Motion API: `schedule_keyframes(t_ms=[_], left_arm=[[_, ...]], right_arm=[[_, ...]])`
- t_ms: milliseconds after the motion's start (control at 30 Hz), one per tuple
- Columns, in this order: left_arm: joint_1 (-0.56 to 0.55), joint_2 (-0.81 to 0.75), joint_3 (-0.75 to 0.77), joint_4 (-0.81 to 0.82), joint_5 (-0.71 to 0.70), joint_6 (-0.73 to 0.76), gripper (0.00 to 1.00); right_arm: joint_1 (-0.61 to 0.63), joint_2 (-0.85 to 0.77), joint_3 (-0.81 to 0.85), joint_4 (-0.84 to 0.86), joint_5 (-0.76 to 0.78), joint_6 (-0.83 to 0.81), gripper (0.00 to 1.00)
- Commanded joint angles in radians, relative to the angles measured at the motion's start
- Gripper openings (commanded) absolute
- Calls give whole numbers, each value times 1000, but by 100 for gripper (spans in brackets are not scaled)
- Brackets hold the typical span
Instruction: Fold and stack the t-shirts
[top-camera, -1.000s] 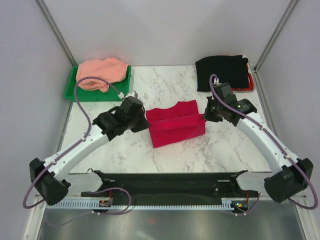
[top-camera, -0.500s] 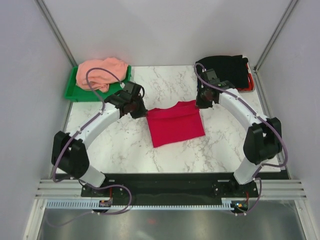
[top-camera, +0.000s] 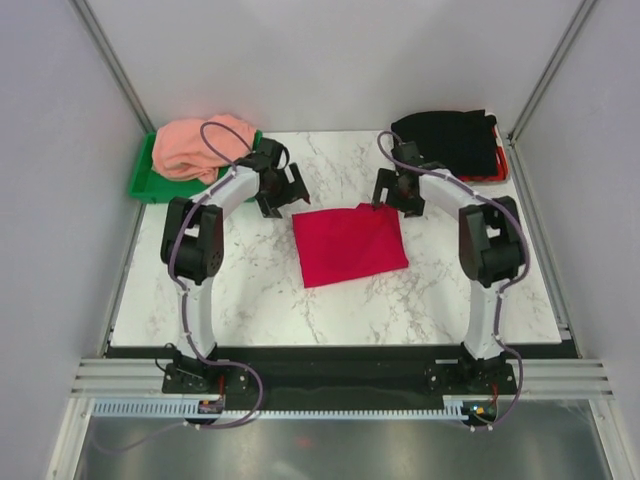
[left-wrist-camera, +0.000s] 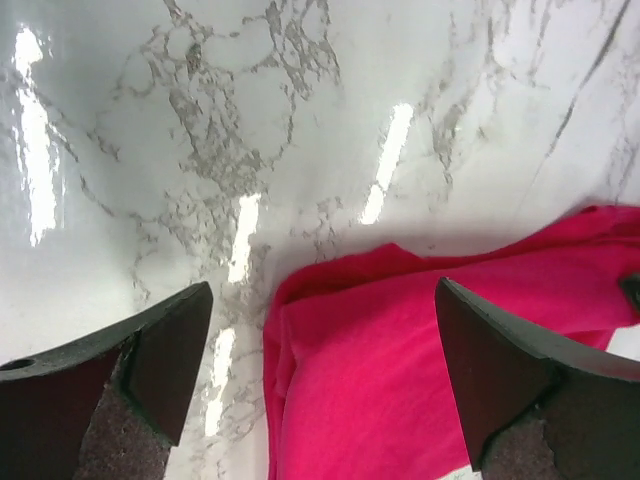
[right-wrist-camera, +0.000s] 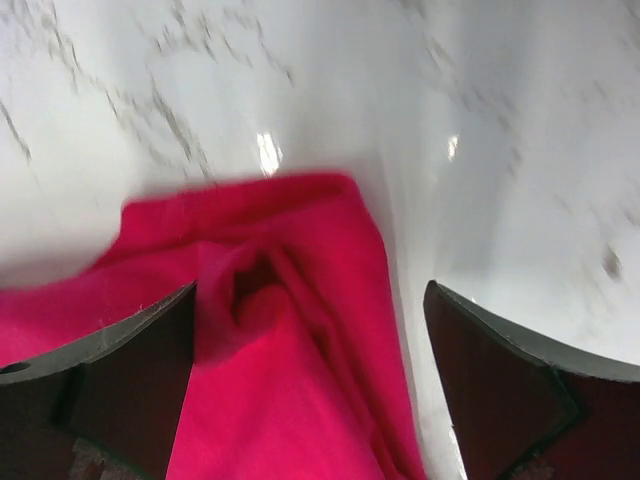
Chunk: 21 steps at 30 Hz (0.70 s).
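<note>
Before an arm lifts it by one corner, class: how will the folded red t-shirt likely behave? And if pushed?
Probably floppy: the red t-shirt shows soft creases, so it would likely droop and unfold. It lies thin and flat, so probably light. Pushed on the glossy marble table, it may bunch or slide.

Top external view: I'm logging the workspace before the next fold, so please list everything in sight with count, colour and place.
crimson-red t-shirt: one, crimson, folded flat mid-table.
salmon-pink t-shirt: one, pink, bunched on the green tray.
black t-shirt: one, black, far right corner.
green tray: one, green, far left corner.
red object: one, red, mostly hidden under the black t-shirt; kind unclear.
table: one, white marble.
left gripper: one, black, open, by the crimson-red t-shirt's far left corner.
right gripper: one, black, open, by its far right corner.
</note>
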Motion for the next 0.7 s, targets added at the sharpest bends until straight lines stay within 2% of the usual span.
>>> schedule_keyframes(t_ms=[0, 167, 367, 433, 533, 667], left_arm=[[-14, -105, -14, -7, 19, 58, 100], [-30, -284, -94, -7, 22, 70, 100], [-38, -493, -269, -11, 12, 87, 100], [-38, -579, -341, -13, 30, 95, 100], [-38, -683, -424, -18, 47, 119, 100], [-37, -792, -484, -47, 44, 161, 100]], right_arm=[[-12, -246, -187, 129, 22, -10, 98], [-16, -459, -523, 291, -43, -1, 98], [-16, -614, -846, 452, -147, 82, 98], [-15, -631, -940, 538, -239, 106, 98], [8, -640, -1014, 610, -305, 148, 98], [137, -665, -1051, 635, -305, 194, 98]])
